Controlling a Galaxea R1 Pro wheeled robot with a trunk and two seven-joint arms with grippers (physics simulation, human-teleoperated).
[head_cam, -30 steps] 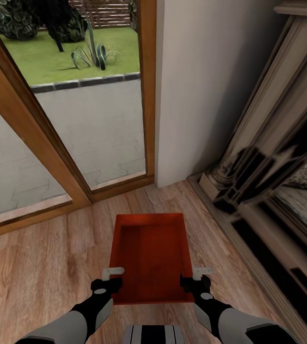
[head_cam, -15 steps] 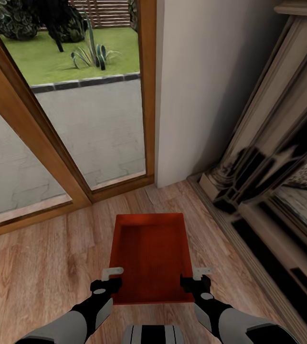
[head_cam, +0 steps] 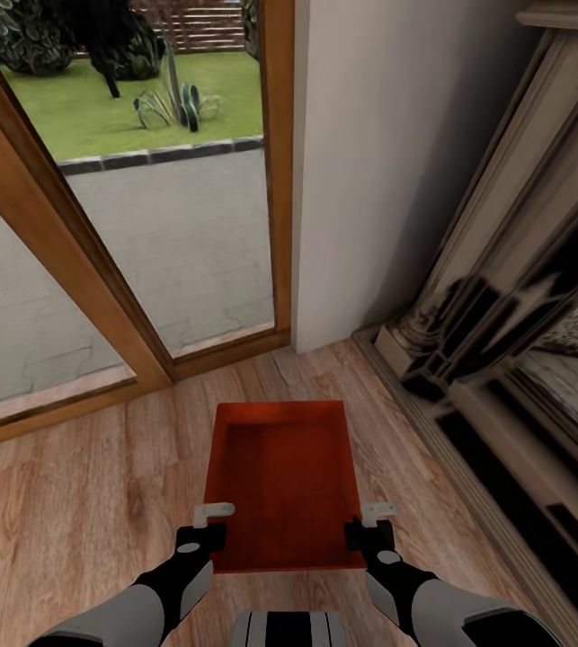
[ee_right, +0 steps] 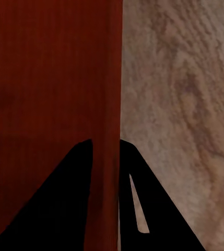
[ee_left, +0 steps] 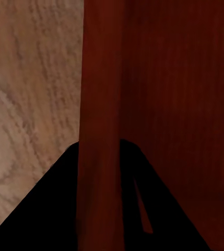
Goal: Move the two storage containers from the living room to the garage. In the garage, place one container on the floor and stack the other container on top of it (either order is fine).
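Beside the glass doors: light wood plank floor [head_cam: 73,503] of the living room, wood-framed glass doors [head_cam: 145,225] ahead-left, stone fireplace surround [head_cam: 504,341] to the right.
Container: one orange-red rectangular open-topped storage bin [head_cam: 284,476], straight ahead of the trunk; whether it rests on the planks or is raised, I cannot tell.
Left gripper [head_cam: 200,539]: its two dark fingers [ee_left: 49,209] straddle the bin's left wall, one inside, one outside, closed onto it.
Right gripper [head_cam: 371,537]: clamped the same way on the right wall, fingers [ee_right: 65,204] either side.
Step in hand: two-handed pickup of the first container.
Next move: probably lift level with both arms together, then drive towards the garage.
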